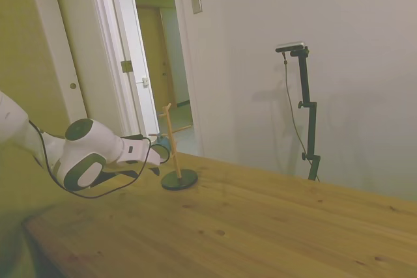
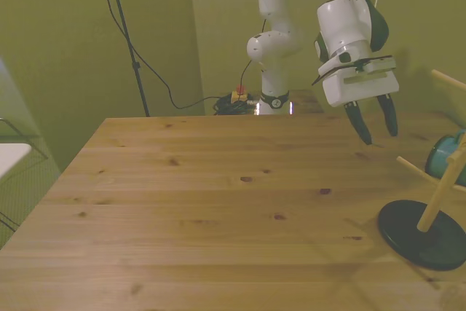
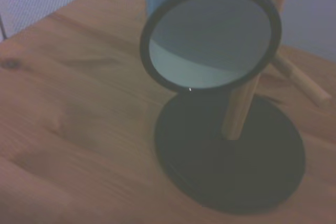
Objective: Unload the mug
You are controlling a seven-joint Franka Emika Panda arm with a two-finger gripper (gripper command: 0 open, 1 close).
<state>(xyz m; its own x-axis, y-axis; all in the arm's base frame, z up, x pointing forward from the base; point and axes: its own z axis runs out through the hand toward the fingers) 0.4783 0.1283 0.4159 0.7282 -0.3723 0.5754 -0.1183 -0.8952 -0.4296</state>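
Your mug (image 2: 445, 156) hangs on the peg stand (image 2: 428, 232), not yet unloaded. The gripper (image 2: 373, 127) hovers beside it, fingers spread and empty. Grasping, lifting off and setting on the counter (image 2: 218, 216) remain.

The white arm (image 2: 287, 12) descends from the front view's twelve o'clock, bending toward two o'clock, wrist tilted. The gripper (image 2: 372, 123) hangs above the table, its two dark fingers (image 2: 359, 123) parted and pointing toward five o'clock, holding nothing. In the side view the wrist (image 1: 88, 153) reaches level toward three o'clock.
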